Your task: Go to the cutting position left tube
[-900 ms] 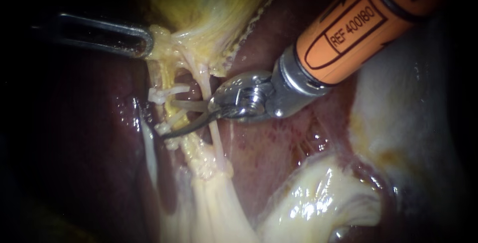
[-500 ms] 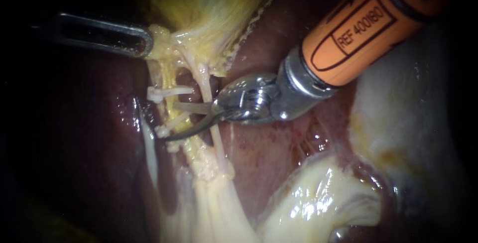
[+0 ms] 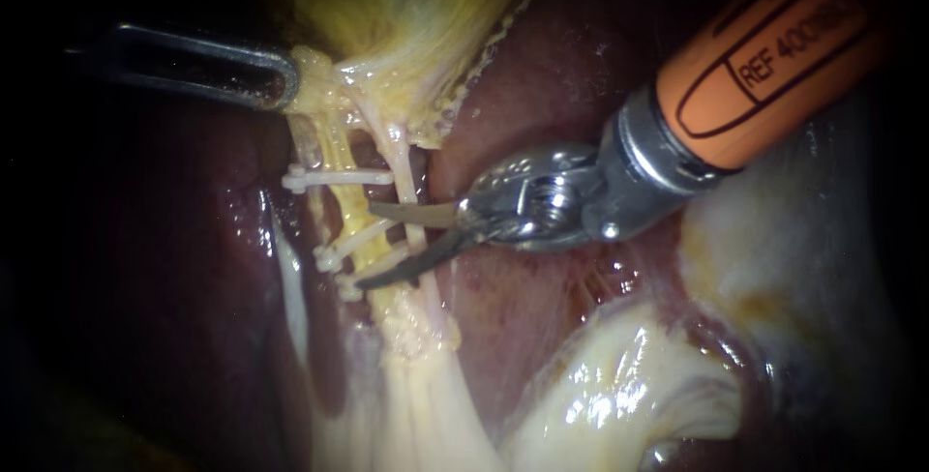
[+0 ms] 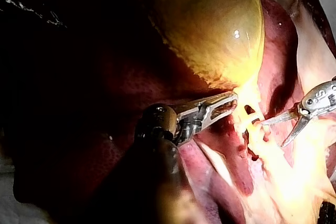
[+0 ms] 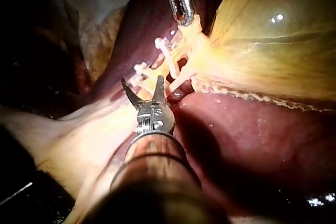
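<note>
Bare stretch on the left tube [image 3: 341, 203] between the upper clip [image 3: 329, 178] and the two lower clips [image 3: 350, 245] — short, and open only from the right. The right instrument [image 3: 366, 248] fills that side, its blades apart, with the thinner tube [image 3: 402, 167] running between them — the nearest obstacle. The lower blade lies close to the lowest clip. Liver [image 3: 523, 317] flanks both sides. Above, the left instrument [image 3: 283, 80] clamps the gallbladder [image 3: 406, 8] neck and blocks that way in.
</note>
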### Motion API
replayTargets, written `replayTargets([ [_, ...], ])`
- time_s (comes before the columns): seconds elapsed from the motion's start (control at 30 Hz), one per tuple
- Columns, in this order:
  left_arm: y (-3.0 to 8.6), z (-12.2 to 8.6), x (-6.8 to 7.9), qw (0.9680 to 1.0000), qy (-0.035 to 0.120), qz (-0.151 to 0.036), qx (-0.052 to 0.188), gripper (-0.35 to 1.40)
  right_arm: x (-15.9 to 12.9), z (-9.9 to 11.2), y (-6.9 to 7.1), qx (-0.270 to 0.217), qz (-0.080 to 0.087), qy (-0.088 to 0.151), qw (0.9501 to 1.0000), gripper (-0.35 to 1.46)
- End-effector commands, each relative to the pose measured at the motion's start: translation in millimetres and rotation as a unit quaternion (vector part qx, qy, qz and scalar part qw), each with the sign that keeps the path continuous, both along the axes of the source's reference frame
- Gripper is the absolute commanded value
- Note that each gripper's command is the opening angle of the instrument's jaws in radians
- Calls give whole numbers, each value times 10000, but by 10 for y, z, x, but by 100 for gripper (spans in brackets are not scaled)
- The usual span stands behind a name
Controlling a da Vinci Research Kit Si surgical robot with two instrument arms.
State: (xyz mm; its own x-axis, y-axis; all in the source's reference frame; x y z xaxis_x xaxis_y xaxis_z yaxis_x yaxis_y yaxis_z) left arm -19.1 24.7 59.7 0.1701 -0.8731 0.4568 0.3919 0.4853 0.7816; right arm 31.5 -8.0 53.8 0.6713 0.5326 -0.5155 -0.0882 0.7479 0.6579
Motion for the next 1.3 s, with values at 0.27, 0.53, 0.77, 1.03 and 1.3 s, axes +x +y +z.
replayTargets([
  [0.27,0,0,0,10000,-2,-12,26,-35,-2,6,4,9,12,-10,10000,85],
  [0.53,0,0,0,10000,-2,-11,26,-35,-2,26,12,-9,51,-36,10000,85],
  [0.77,-1,0,0,10000,-3,-25,51,-35,0,45,19,11,123,-17,9999,87],
  [1.03,-1,0,0,10000,-2,-26,50,-35,7,62,28,337,30,513,9981,90],
  [1.3,-1,0,0,10000,-1,-27,50,-35,23,74,29,496,-77,1376,9892,80],
])
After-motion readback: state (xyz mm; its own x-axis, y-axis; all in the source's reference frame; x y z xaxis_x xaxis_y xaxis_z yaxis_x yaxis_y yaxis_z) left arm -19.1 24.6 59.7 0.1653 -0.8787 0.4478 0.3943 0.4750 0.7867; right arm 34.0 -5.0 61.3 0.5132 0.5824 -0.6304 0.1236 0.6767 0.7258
